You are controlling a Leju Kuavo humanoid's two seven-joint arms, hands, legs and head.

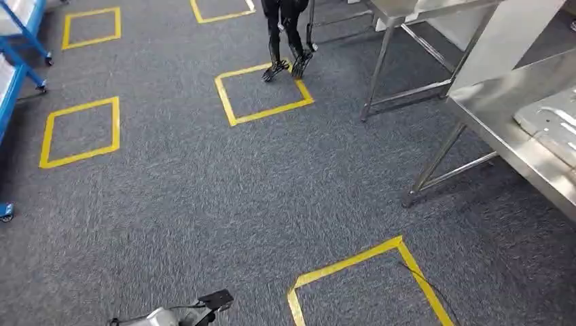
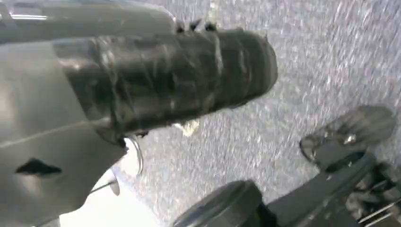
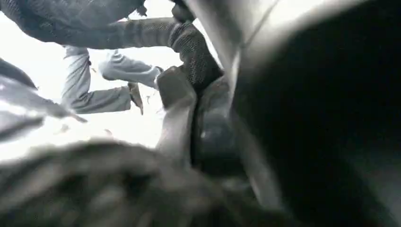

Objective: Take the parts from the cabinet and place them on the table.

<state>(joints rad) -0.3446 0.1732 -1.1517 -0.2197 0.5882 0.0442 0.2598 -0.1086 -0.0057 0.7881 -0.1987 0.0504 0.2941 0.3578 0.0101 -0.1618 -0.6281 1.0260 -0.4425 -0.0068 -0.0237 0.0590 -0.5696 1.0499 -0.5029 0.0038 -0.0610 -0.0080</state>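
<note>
I am standing on the grey carpet point(image 1: 176, 204), looking down at it, with the steel tabletop point(image 1: 506, 129) off to my right and ahead. On that tabletop, toward its far-right end, lies one flat, pale metal part point(image 1: 553, 122) with a dull sheen and rounded edges; I judge this to be one already delivered, though I cannot be sure. The cabinet I cannot identify with certainty; blue shelving point(image 1: 13, 75) stands well away from the tabletop, across the carpet on my left.

My left robot hand point(image 2: 165, 80) hangs over the carpet. Its dark ribbed cover and grey shell are blurred, and I cannot tell whether the fingers are apart or curled, or whether they hold anything. My right robot hand point(image 3: 189, 109) is a dark, soft blur of rounded shapes close to the lens; I cannot tell its state either.

So I judge I am between trips: more fetching likely remains.

The carpet is coarse and speckled, marked with squares of yellow tape point(image 1: 261, 95). The tabletop is brushed steel on thin tubular legs.
</note>
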